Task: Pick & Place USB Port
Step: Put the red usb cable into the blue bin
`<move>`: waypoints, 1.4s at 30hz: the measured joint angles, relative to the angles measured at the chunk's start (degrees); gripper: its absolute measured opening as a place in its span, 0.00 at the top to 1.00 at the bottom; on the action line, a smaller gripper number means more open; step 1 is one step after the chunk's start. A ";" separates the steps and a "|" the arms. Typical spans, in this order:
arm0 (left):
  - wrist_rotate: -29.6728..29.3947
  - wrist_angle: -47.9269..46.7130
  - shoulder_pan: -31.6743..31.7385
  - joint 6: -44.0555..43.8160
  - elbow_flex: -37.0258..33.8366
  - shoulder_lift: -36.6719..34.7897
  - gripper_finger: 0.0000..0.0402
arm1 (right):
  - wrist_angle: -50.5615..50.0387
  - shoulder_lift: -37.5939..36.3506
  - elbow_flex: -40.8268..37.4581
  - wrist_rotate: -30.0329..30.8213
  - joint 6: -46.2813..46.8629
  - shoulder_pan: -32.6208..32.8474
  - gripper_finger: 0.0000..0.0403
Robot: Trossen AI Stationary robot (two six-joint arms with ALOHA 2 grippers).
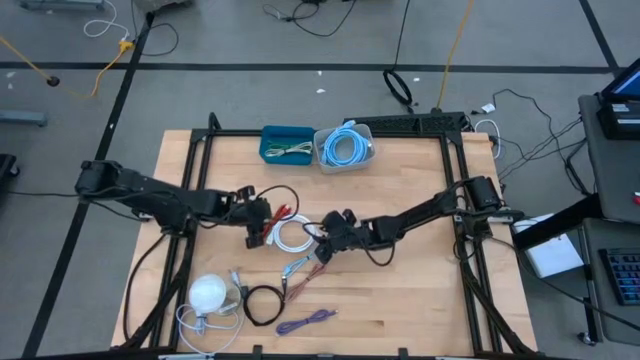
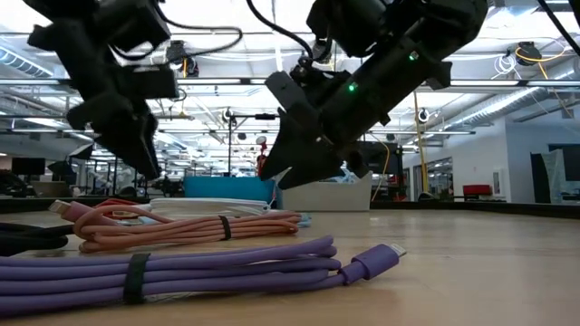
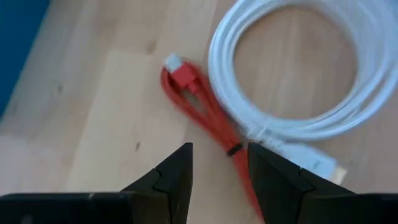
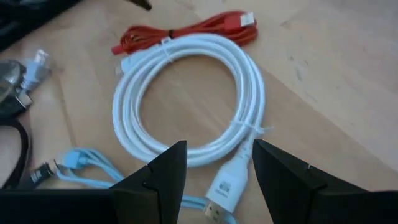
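A white coiled cable [image 1: 283, 243] lies flat on the wooden table's middle, with a red bundled cable [image 1: 281, 211] right beside it on the far side. My left gripper [image 1: 262, 222] hovers open over the red cable [image 3: 199, 99], whose strands run up between the fingers in the left wrist view. My right gripper [image 1: 325, 238] hovers open at the white coil's right side. In the right wrist view the coil's white USB plug [image 4: 224, 183] shows between the fingers [image 4: 214, 144]. In the low view both grippers hang clear above the cables.
A blue bin [image 1: 285, 145] and a white bin holding a light-blue cable [image 1: 345, 148] stand at the far edge. Nearer lie a pink cable [image 2: 181, 226], a purple cable [image 2: 181, 267], a black cable [image 1: 262, 303], a light-blue cable [image 4: 81, 165] and a white round object [image 1: 208, 292].
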 joint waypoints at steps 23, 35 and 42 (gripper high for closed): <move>2.24 6.02 1.66 -1.72 0.22 14.69 0.75 | 1.06 -1.26 -0.04 0.31 -2.21 1.65 0.56; -22.45 -5.40 3.49 9.05 14.55 9.16 0.95 | 2.81 -1.25 -0.02 0.13 -6.26 4.76 0.56; -23.42 -5.73 15.47 26.99 29.87 9.32 0.95 | 5.50 -1.22 -0.02 0.16 -7.76 7.07 0.56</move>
